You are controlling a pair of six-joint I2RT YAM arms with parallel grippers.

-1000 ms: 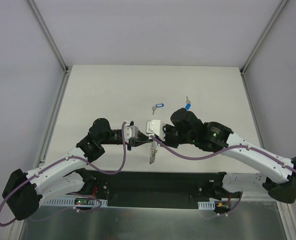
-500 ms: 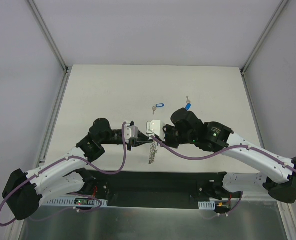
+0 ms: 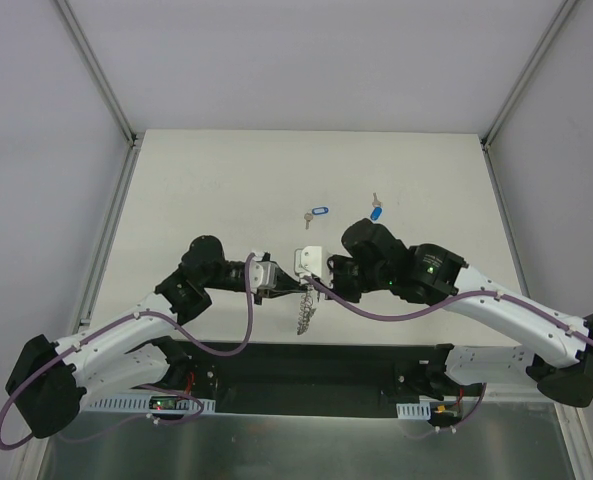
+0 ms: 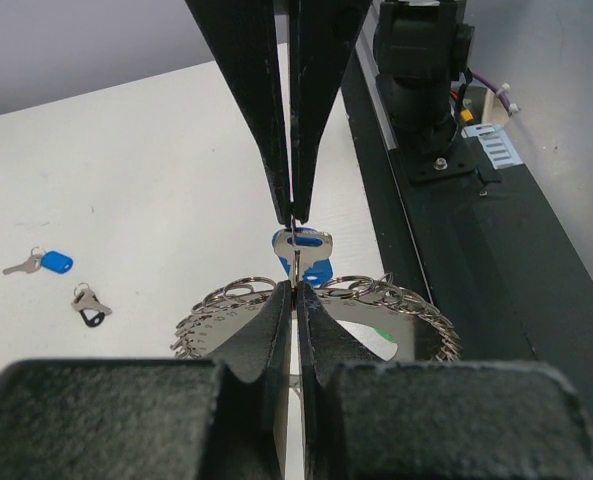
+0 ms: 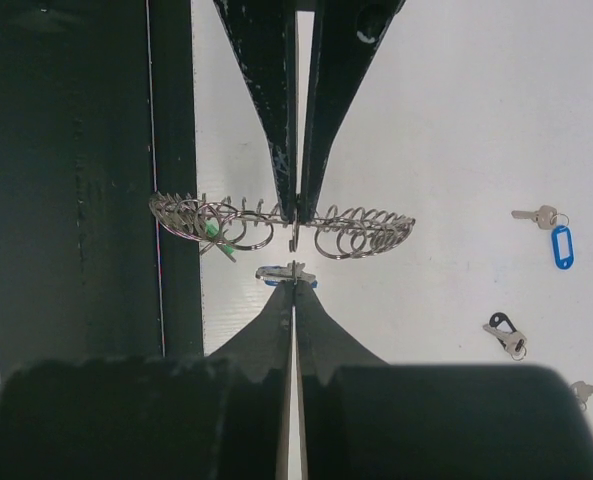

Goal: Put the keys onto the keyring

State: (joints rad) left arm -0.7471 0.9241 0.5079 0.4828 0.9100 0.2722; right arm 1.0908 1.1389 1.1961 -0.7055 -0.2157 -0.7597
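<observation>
My left gripper (image 3: 292,292) is shut on the rim of the keyring (image 3: 304,312), a wide grey coiled ring with a green spot, held edge-up above the table's near edge. In the left wrist view the jaws (image 4: 294,290) pinch the ring (image 4: 416,310). My right gripper (image 3: 314,282) is shut on a blue-tagged key (image 4: 303,250) and holds it right against the ring; the right wrist view shows its tips (image 5: 294,276) just short of the ring (image 5: 356,222). Loose keys lie on the table: two blue-tagged ones (image 3: 319,213) (image 3: 376,211) and a dark-tagged one (image 5: 504,330).
The black base rail (image 3: 306,365) runs along the near table edge right below the ring. The two arms meet nose to nose at the table's near middle. A blue-tagged key (image 5: 588,390), its tag out of view, lies at the right wrist view's edge.
My left gripper and the keyring have shifted slightly toward the near edge. The right gripper has stayed close against the ring with its key.
</observation>
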